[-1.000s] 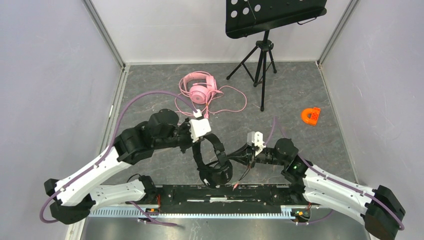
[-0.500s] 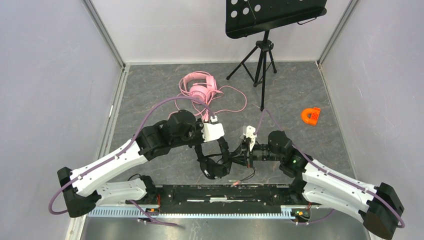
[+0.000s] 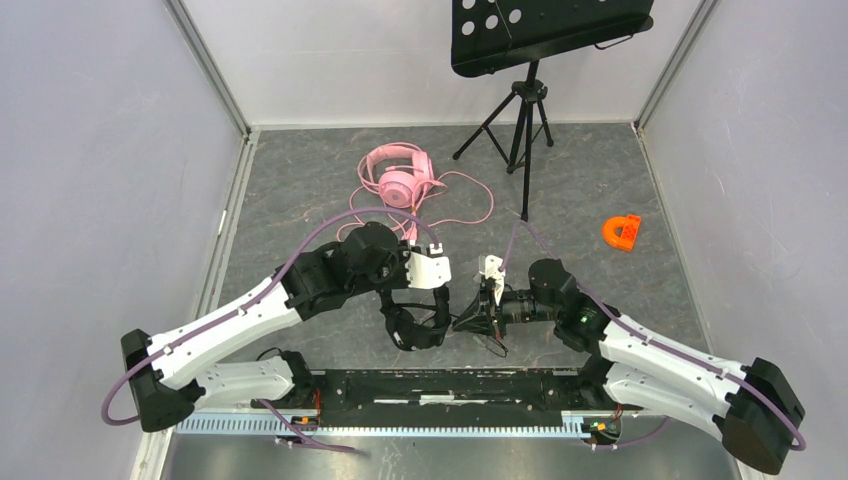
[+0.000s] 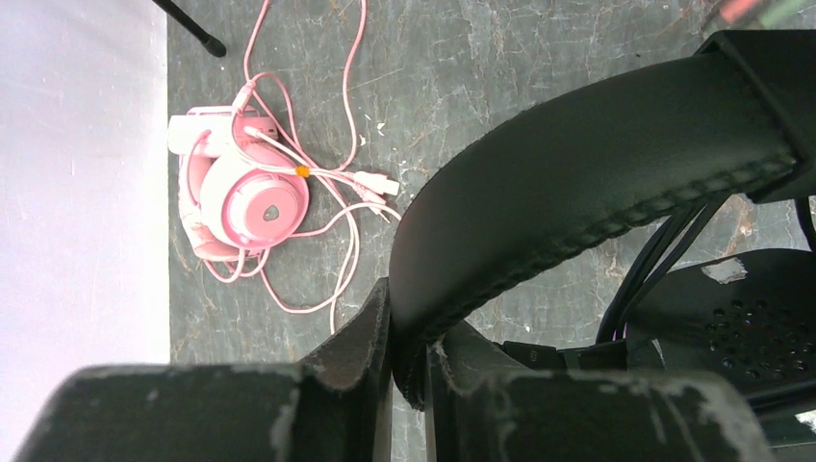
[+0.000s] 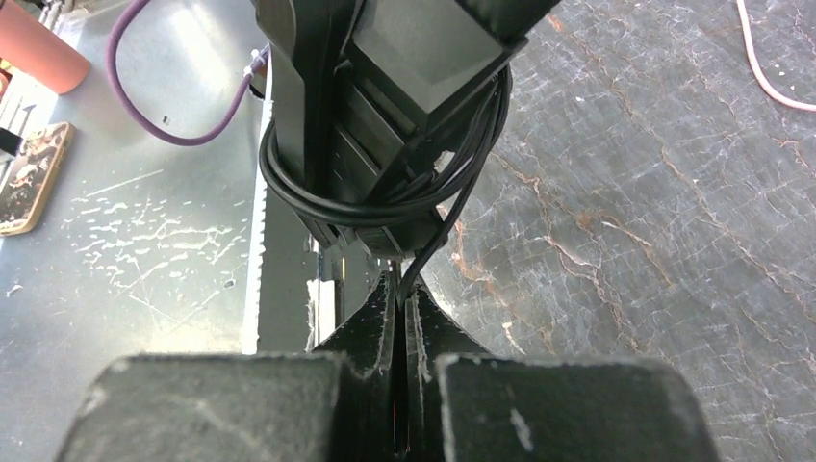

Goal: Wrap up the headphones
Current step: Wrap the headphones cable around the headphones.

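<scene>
headset (image 3: 412,327) half hidden by left wrist (image 3: 430,268) | cable (image 5: 271,171) end inside right jaws

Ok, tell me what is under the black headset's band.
Below the band hang the thin black cable and a perforated ear cup, over grey floor. The left fingers cover the band's lower end.
</scene>
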